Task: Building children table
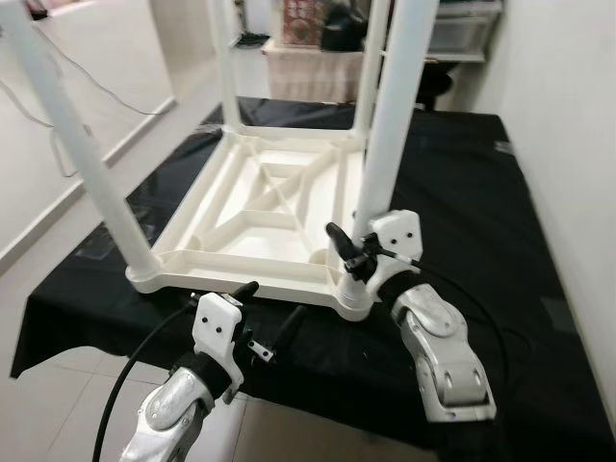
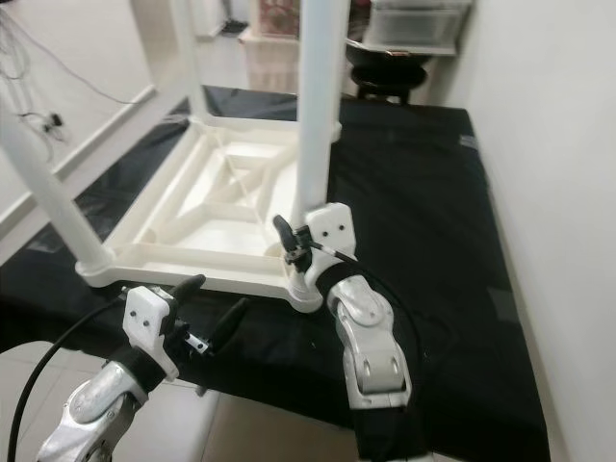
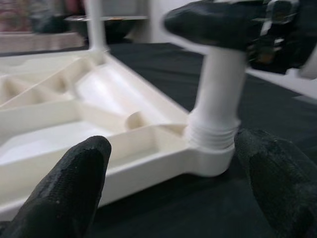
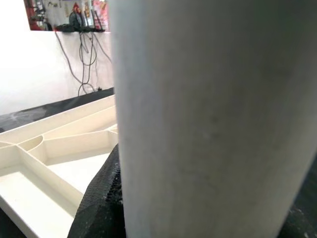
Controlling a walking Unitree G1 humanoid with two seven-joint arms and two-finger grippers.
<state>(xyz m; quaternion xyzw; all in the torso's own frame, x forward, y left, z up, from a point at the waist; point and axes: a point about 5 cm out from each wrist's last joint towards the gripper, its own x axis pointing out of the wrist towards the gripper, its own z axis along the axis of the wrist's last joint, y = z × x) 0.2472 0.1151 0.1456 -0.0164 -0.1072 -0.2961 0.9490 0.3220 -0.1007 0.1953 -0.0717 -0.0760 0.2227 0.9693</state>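
on black cloth (image 1: 452, 173) | right gripper (image 1: 348, 252) clamps table leg (image 1: 390, 115) | no legible writing

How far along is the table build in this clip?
All four legs stand in the upturned tabletop. In hand: the right tool grips the near-right leg low down, exposed threads at its socket; the left tool hangs open nearby. Left: finishing that leg, flipping the table.

The upturned table top (image 1: 260, 217) is laid on the counter (image 1: 462, 192), legs up; the right pincer (image 1: 354, 255) is placed at its near-right leg (image 1: 390, 106), the left pincer (image 1: 272, 322) before its front edge.
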